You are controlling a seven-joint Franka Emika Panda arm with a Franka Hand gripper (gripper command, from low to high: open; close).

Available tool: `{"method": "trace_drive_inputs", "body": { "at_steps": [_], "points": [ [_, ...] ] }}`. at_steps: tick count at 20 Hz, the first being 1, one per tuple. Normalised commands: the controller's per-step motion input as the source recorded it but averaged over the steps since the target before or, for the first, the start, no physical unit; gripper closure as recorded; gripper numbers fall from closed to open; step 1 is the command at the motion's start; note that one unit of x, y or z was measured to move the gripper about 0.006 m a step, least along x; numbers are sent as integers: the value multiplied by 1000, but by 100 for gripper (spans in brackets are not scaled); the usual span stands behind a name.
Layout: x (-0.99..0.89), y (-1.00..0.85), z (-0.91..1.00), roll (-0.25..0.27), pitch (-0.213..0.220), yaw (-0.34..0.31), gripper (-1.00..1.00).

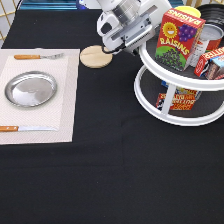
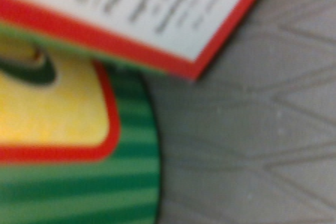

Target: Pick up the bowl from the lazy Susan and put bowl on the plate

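The lazy Susan (image 1: pixel 176 120) stands at the exterior view's right, both tiers loaded with packets. A glossy black bowl (image 1: pixel 213 12) shows partly at the exterior view's top right, behind the packets on the upper tier. My gripper (image 1: pixel 141 41) is at the upper tier's left rim, right beside a red raisins box (image 1: pixel 177 39), well short of the bowl. The silver plate (image 1: pixel 31 89) lies empty on a pale placemat (image 1: pixel 67 100) at the exterior view's left. The wrist view shows the grey tray surface (image 2: pixel 255 150), a red-edged box (image 2: pixel 150 35) and a green and yellow packet (image 2: pixel 67 130) from close by.
A tan wooden disc (image 1: pixel 96 56) lies between the placemat and the lazy Susan. A fork (image 1: pixel 37 56) lies above the plate and a knife (image 1: pixel 25 128) below it. Cans and boxes (image 1: pixel 212 50) crowd the upper tier; another box (image 1: pixel 175 98) sits on the lower tier.
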Motion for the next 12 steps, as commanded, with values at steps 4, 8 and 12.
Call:
{"method": "trace_drive_inputs", "body": {
  "at_steps": [4,8,12],
  "points": [
    [784,-101,-159,0,14,1,-100],
    [811,-118,-117,0,19,5,-100],
    [792,-48,-95,0,18,16,-100]
  ]
}}
